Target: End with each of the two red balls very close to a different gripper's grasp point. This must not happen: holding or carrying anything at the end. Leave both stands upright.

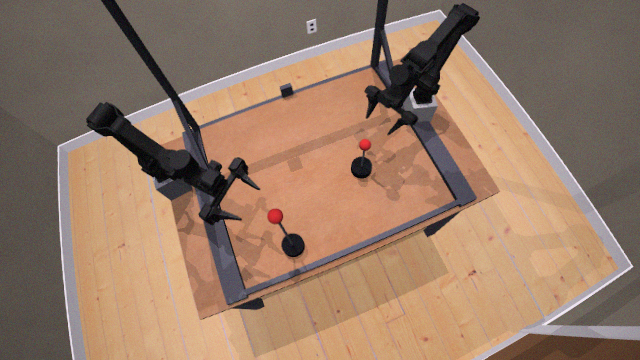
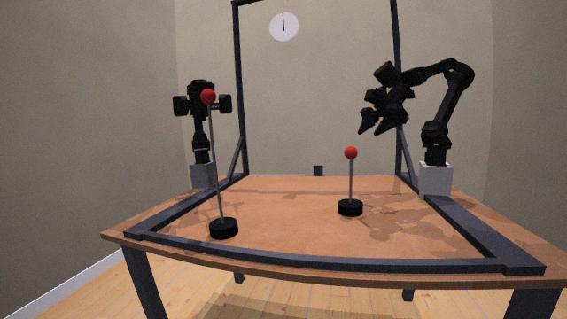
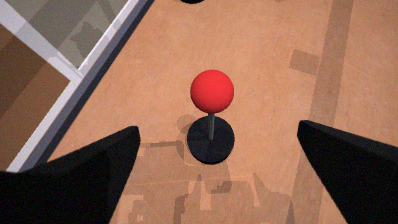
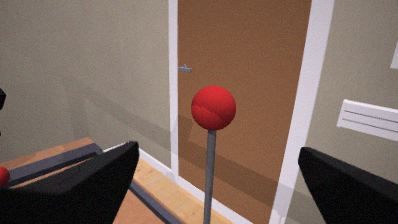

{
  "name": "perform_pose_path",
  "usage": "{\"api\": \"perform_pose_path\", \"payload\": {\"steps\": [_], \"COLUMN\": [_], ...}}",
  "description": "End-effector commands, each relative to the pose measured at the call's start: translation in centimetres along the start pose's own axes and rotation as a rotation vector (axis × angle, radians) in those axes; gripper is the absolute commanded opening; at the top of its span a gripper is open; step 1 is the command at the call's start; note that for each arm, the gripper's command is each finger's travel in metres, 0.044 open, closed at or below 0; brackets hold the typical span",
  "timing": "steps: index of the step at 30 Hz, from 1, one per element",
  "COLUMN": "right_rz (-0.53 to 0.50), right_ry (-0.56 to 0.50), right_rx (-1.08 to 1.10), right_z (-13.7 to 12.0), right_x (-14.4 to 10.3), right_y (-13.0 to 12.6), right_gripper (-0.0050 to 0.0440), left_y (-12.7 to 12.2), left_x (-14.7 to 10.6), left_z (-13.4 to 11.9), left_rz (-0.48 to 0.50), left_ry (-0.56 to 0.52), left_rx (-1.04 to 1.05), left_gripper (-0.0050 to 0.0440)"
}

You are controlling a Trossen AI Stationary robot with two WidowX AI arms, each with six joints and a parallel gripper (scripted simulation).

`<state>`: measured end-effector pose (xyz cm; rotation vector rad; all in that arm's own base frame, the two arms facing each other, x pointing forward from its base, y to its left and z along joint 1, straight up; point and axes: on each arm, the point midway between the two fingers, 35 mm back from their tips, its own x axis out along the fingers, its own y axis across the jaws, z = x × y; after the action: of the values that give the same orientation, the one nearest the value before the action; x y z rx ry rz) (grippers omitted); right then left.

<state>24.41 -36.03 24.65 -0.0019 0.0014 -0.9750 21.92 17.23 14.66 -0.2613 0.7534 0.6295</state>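
Two red balls sit on upright black stands. The tall stand's ball (image 1: 275,216) (image 2: 207,96) is above its base (image 1: 293,245) near the table's front rail. My right gripper (image 1: 248,203) (image 2: 203,104) is open, level with this ball and a short way behind it. In the right wrist view the ball (image 4: 213,107) is centred ahead between the fingers, apart from them. The short stand's ball (image 1: 365,144) (image 2: 351,152) is above its base (image 1: 361,168). My left gripper (image 1: 379,124) (image 2: 368,132) is open, above and behind it, pointing down. In the left wrist view that ball (image 3: 212,90) is centred ahead.
A dark rail frame (image 2: 328,262) edges the table top. Two tall gantry posts (image 2: 239,89) (image 2: 395,66) rise at the back, near the arm pedestals (image 2: 435,179). A small black cube (image 1: 286,90) sits at the back rail.
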Motion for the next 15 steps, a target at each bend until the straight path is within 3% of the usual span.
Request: {"api": "perform_pose_path", "payload": {"steps": [1, 15], "right_rz": [0.000, 0.000], "right_ry": [-0.030, -0.028], "right_rx": [0.002, 0.002], "right_z": [1.2, 1.3], "right_x": [1.0, 4.6], "right_y": [0.1, 0.1], "right_gripper": [0.0440, 0.0440], "left_y": [0.0, 0.0], "left_x": [1.0, 4.3], "left_z": [0.0, 0.0], "left_rz": [0.002, 0.002], "left_ry": [0.000, -0.001], "left_rx": [0.000, 0.000], "left_gripper": [0.0440, 0.0440]}}
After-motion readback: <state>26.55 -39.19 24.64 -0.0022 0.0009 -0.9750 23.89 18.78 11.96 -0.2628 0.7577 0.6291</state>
